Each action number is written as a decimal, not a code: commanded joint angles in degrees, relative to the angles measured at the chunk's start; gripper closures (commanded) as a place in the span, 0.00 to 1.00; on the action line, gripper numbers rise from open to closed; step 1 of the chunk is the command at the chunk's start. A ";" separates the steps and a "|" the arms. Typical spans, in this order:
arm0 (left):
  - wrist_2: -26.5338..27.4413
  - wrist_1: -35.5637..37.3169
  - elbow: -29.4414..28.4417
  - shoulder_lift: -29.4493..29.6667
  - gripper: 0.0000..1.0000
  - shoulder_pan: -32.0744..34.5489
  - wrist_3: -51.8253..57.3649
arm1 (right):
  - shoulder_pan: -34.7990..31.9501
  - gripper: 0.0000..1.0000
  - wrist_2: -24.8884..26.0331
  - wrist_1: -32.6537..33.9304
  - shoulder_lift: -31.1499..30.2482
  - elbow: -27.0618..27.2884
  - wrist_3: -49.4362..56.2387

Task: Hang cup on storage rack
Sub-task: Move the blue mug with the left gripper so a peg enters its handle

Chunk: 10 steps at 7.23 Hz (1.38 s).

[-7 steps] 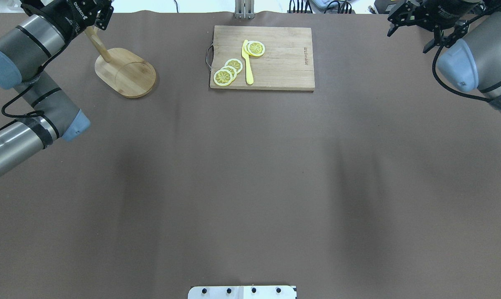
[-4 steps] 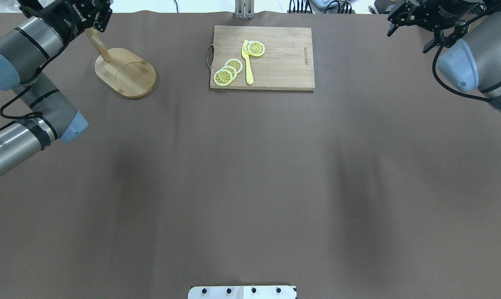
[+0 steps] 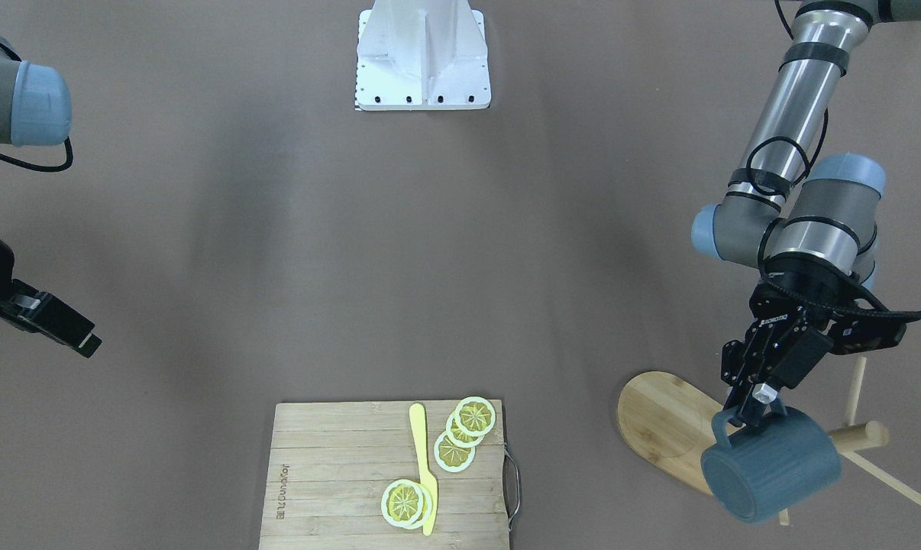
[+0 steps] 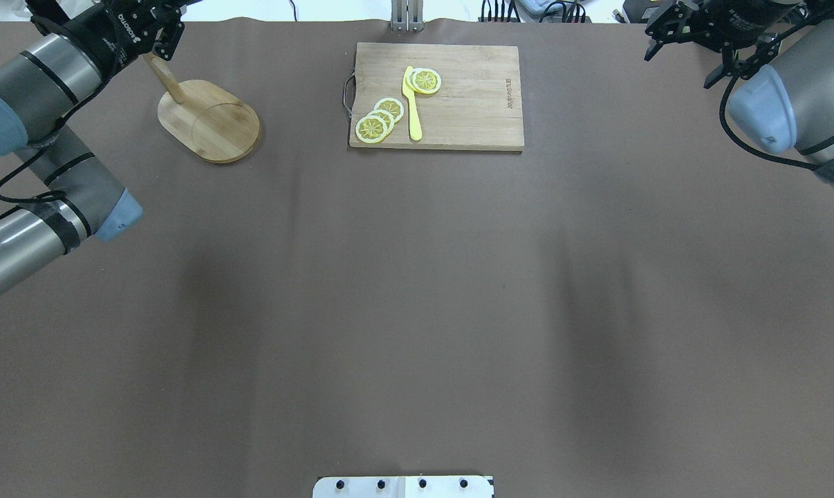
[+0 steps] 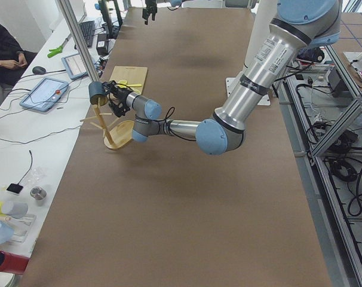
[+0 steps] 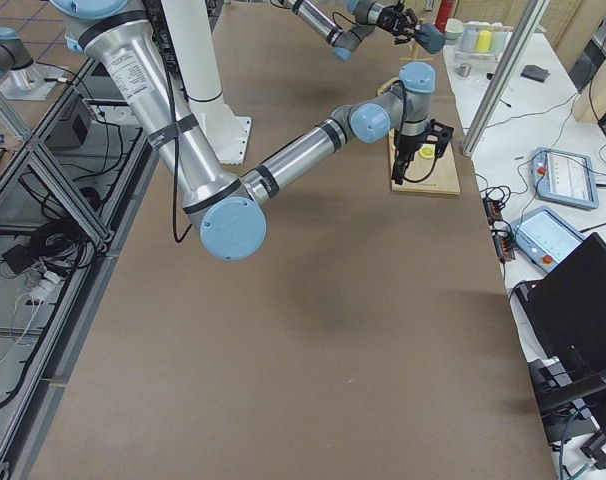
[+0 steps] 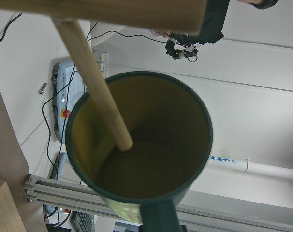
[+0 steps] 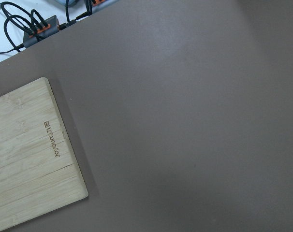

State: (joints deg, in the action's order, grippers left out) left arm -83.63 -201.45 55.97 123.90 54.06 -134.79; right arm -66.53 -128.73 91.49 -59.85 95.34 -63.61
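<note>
The slate-blue cup (image 3: 773, 467) lies on its side in the air over the bamboo storage rack's oval base (image 3: 657, 422). My left gripper (image 3: 752, 406) is shut on the cup's loop handle (image 3: 723, 425). In the left wrist view the cup's yellow inside (image 7: 141, 145) faces the camera and a rack peg (image 7: 92, 81) reaches into its mouth. In the overhead view the left gripper (image 4: 160, 29) is at the far left edge above the rack (image 4: 209, 121); the cup is out of that view. My right gripper (image 4: 680, 41) is open and empty at the far right.
A slatted cutting board (image 4: 458, 117) with lemon slices (image 4: 379, 117) and a yellow knife (image 4: 412, 104) lies at the far middle. The robot's white base plate (image 3: 422, 53) is at the near edge. Monitors and cables sit beyond the far edge.
My left arm has stayed almost in place over the rack. The right arm, rack base and cutting board have not moved.
</note>
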 commanded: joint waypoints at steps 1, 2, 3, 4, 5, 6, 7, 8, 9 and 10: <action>-0.65 -0.26 1.84 -1.20 1.00 -0.09 -0.12 | 0.00 0.00 -0.03 0.00 0.00 0.02 -0.02; -1.09 -0.26 2.64 -2.07 1.00 -0.09 -0.12 | 0.00 0.00 -0.03 0.00 0.00 0.02 -0.02; -1.36 -0.26 2.65 -2.43 1.00 -0.01 -0.12 | 0.00 0.00 -0.03 0.00 0.09 0.02 -0.02; -1.36 -0.26 2.65 -2.52 1.00 -0.09 -0.12 | 0.00 0.00 -0.03 0.00 0.09 0.02 -0.11; -1.36 -0.26 2.56 -2.52 1.00 -0.09 -0.12 | 0.00 0.00 -0.03 0.00 0.09 0.11 -0.20; -1.36 -0.26 2.39 -2.52 1.00 -0.01 -0.12 | 0.00 0.00 -0.03 0.09 0.09 0.54 -0.20; -1.36 -0.08 2.21 -2.52 1.00 -0.01 -0.12 | 0.00 0.00 -0.03 0.00 0.00 0.63 -0.20; -1.36 -0.17 1.95 -2.52 1.00 -0.01 -0.12 | 0.00 0.00 -0.03 0.00 0.00 0.64 -0.20; -1.36 -0.08 1.77 -2.52 1.00 -0.01 -0.12 | 0.00 0.00 -0.03 0.00 0.00 0.64 -0.20; -1.36 0.00 1.60 -2.52 1.00 0.08 -0.12 | 0.00 0.00 -0.03 0.00 0.00 0.64 -0.20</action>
State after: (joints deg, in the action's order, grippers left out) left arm -84.99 -201.54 57.79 121.38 54.08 -134.91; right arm -66.53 -128.76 91.50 -59.85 95.96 -63.81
